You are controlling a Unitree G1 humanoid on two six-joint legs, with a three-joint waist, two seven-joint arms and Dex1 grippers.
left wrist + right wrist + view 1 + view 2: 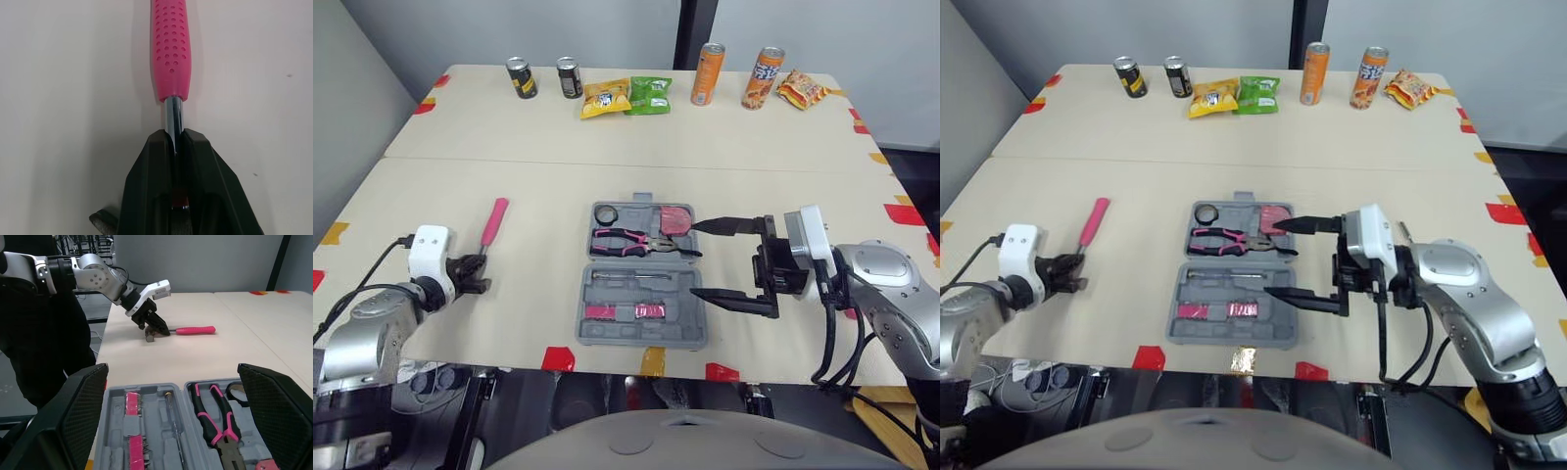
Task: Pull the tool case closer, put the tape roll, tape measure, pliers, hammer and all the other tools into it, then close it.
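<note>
Head view: the tool case [641,335] lay open mid-table, toward the near edge. In its far half sat the tape roll [607,212] at 10 o'clock, the tape measure [675,219] at 2 o'clock, and the pliers [626,242] across the middle. At 9 o'clock of the case, well apart, the hammer [494,222] lay on the table [509,137], with the left gripper [481,276] pinching its metal shaft near the head. At 3 o'clock the right gripper [695,259] was spread wide, tips at the case's edge. At 12 o'clock, along the far edge, stood cans [521,77] and snack packs [605,98].

Left wrist view: both fingers were pressed on the bare shaft, just short of the pink grip.

Right wrist view: wide-apart fingers flanked the open case, with the pinched hammer beyond it.
</note>
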